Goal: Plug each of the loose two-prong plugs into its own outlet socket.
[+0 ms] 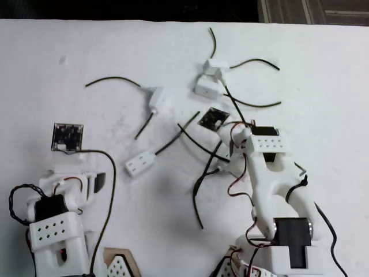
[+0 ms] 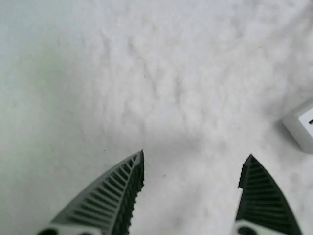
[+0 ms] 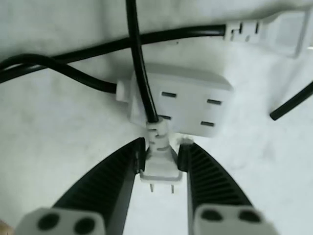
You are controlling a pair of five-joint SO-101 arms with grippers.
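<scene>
My right gripper (image 3: 161, 169) is shut on a white two-prong plug (image 3: 159, 169), its black cord (image 3: 139, 63) running up from it. Just beyond the plug lies a white outlet block (image 3: 190, 103) with its slots facing up. A second white plug (image 3: 274, 32) lies farther off. My left gripper (image 2: 195, 155) stands open over bare table with nothing between its fingers; the corner of a white outlet block (image 2: 303, 125) lies beside it. In the high view, the left gripper (image 1: 98, 182) is near an outlet block (image 1: 140, 163), and the right gripper (image 1: 226, 163) sits among tangled cords.
More white blocks with black cords lie at the back (image 1: 157, 99), (image 1: 210, 78). Two small black boards (image 1: 67, 137) are mounted on my arms above the white table (image 1: 46, 69). Loose cords (image 1: 199, 196) cross the middle.
</scene>
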